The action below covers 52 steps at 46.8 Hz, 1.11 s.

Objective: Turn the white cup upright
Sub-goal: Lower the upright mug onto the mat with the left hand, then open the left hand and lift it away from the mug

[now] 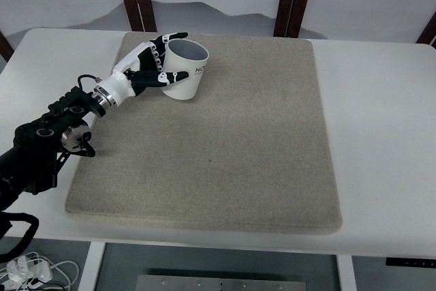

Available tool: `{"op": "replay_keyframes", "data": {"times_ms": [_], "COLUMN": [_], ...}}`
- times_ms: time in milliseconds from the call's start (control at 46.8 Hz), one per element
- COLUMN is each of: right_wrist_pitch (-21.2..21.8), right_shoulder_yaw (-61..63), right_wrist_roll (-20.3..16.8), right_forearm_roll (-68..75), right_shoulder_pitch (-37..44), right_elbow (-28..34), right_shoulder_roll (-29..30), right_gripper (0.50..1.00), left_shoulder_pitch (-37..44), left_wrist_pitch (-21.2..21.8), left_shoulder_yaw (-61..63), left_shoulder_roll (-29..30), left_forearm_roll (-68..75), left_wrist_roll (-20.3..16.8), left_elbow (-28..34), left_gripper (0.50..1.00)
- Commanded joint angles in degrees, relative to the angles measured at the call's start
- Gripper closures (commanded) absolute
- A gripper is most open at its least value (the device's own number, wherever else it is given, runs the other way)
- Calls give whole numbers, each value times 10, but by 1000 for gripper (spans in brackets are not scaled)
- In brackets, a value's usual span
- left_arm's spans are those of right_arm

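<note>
White cup (184,68) is held mouth-up, slightly tilted, just above the far-left corner of the mat (225,168). Left hand (146,66) w/ fingers (170,78) clamped round its side. Risk: quick release on soft mat could tip it. Nothing else nearby blocks. Beyond, white surface (381,134), then wall.

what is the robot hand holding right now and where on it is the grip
The left robot hand holds the white cup by its side wall, fingers wrapped around it.

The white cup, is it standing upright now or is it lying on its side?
Upright: the white cup is held just above the mat, open mouth facing up. The left hand grips its side.
</note>
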Motion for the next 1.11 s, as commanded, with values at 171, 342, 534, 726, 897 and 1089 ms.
{"op": "replay_keyframes", "data": {"times_ms": [171,342,534,726,897,1089], "right_wrist_pitch": [0,0,0,0,0,0], "right_shoulder_yaw": [0,0,0,0,0,0], "right_wrist_roll": [0,0,0,-1,0,0], "right_forearm_roll": [0,0,0,0,0,0], "right_shoulder_pitch": [0,0,0,0,0,0], "right_elbow": [0,0,0,0,0,0], "right_shoulder_roll": [0,0,0,0,0,0], "right_gripper": [548,548,548,548,548,548], "left_shoulder_pitch": [0,0,-1,-6,-24,-43], "left_wrist_pitch": [0,-2,-2,-7,-9,-9], "left_shoulder_yaw": [1,1,0,-7,-10,-9], "left_shoulder_roll": [0,0,0,2,6,12], "left_forearm_roll": [-5,-5,-6,-7,-14,-55], "left_wrist_roll": [0,0,0,0,0,0], "left_elbow": [0,0,-1,-9,-10,-9], "left_gripper": [501,501,501,501,501,501]}}
